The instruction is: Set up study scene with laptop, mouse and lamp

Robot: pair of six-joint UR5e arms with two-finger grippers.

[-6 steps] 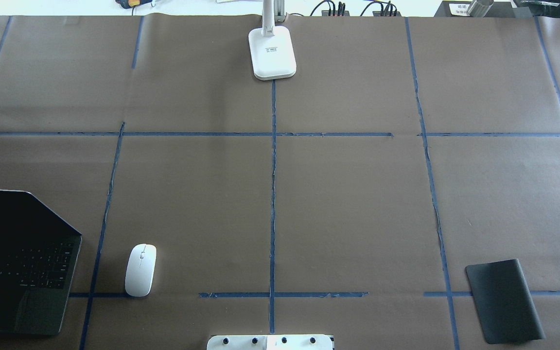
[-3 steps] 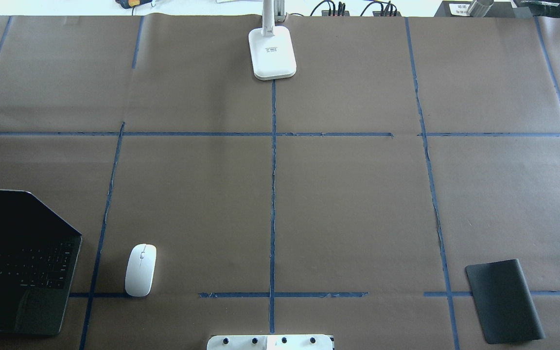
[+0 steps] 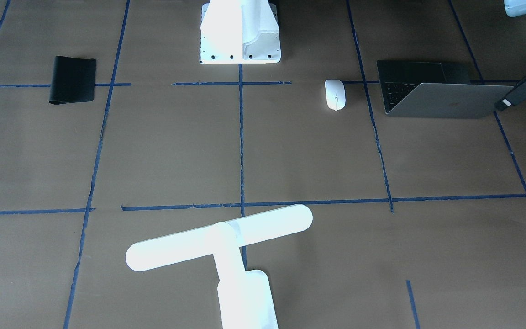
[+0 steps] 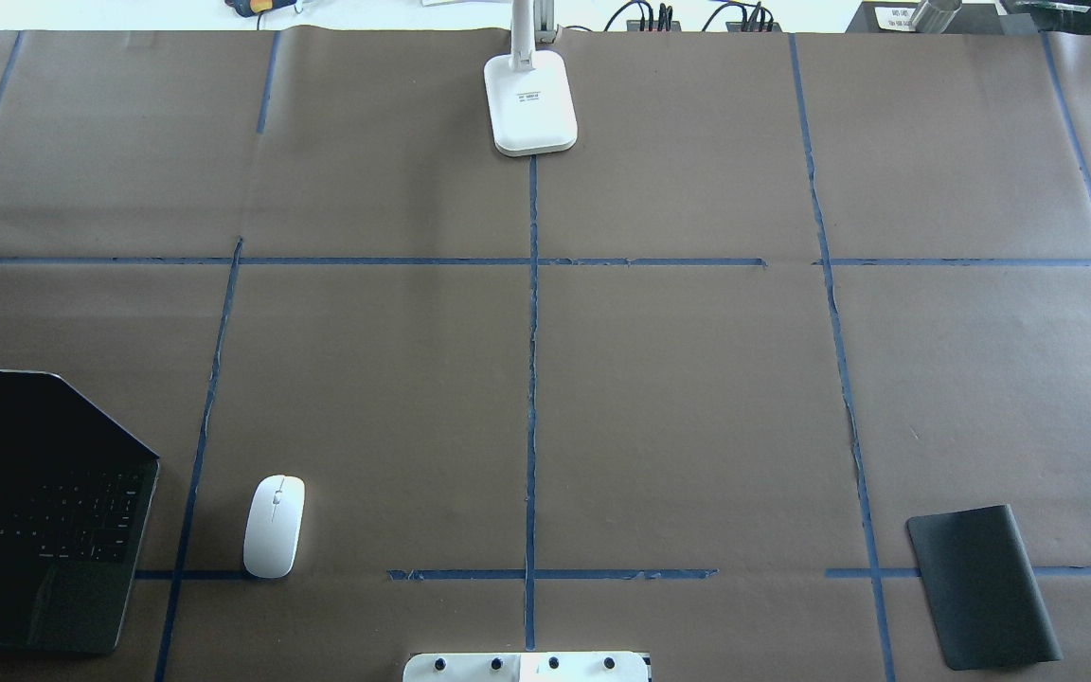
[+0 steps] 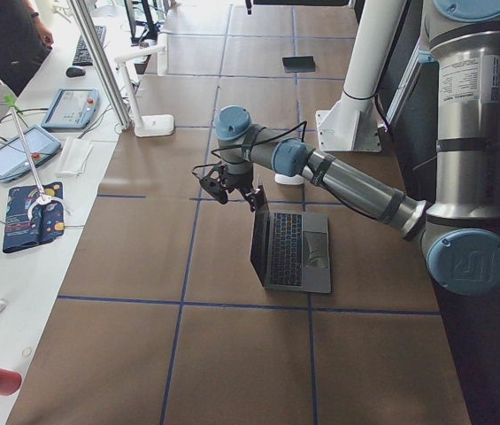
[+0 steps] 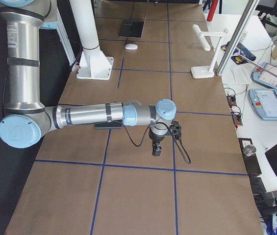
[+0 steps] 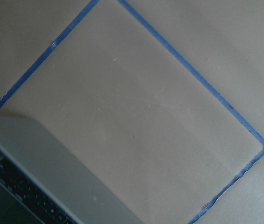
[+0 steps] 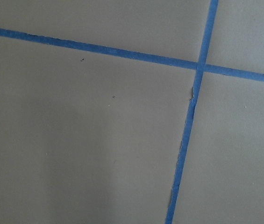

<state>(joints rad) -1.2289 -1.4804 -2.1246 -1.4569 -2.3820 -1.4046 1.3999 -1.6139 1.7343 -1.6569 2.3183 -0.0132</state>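
The laptop (image 4: 44, 511) stands open at the table's near left, also seen from the front (image 3: 441, 98) and in the left wrist view (image 7: 38, 163). The white mouse (image 4: 274, 526) lies just right of it. The white lamp (image 4: 530, 102) stands at the far middle edge, its bar head (image 3: 219, 237) level. My left gripper (image 3: 502, 105) hovers at the upper outer corner of the laptop lid (image 5: 236, 193); I cannot tell whether it is open or shut. My right gripper (image 6: 156, 149) points down over bare paper at the right end; its jaws cannot be judged.
A black mat (image 4: 981, 587) lies at the near right, beside the right arm (image 6: 89, 117). The white bolt-holed base block (image 4: 527, 667) sits at the near middle. Blue tape lines grid the brown paper. Tablets and cables lie on the side bench (image 6: 270, 98).
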